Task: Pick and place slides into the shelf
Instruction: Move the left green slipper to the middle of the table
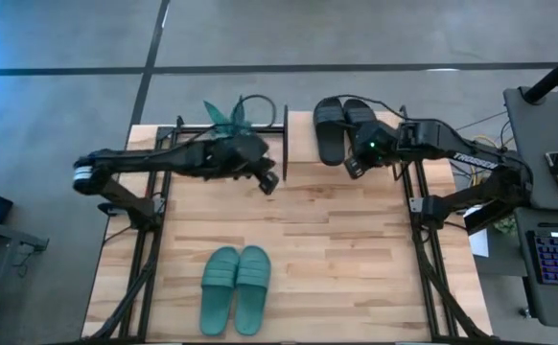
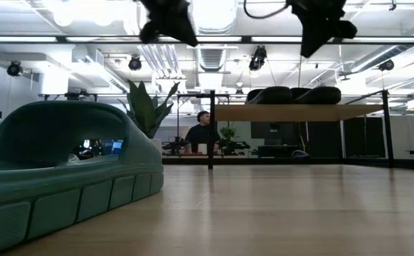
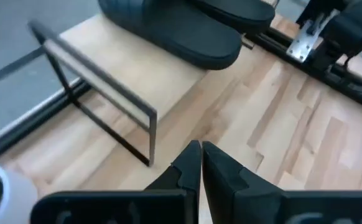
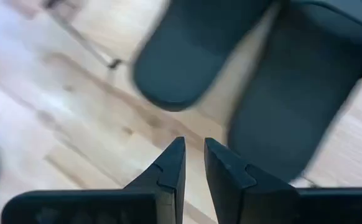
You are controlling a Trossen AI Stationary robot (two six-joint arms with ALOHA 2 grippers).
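The black slides (image 1: 342,126) lie side by side on the top board of the shelf (image 1: 303,144) at the far edge of the counter (image 1: 337,249), while the teal slides (image 1: 236,287) sit together near the counter's front edge, well apart from the shelf. The right claw (image 1: 356,168) hangs just beside the black pair at the shelf's front edge, its fingers a narrow gap apart and grasping nothing. The left claw (image 1: 269,184) hovers over the counter near the shelf's left post, clenched and empty.

open-plan office lab: exposed ceiling ducts (image 2: 214,53), monitors (image 2: 267,131), seated person (image 2: 201,135)
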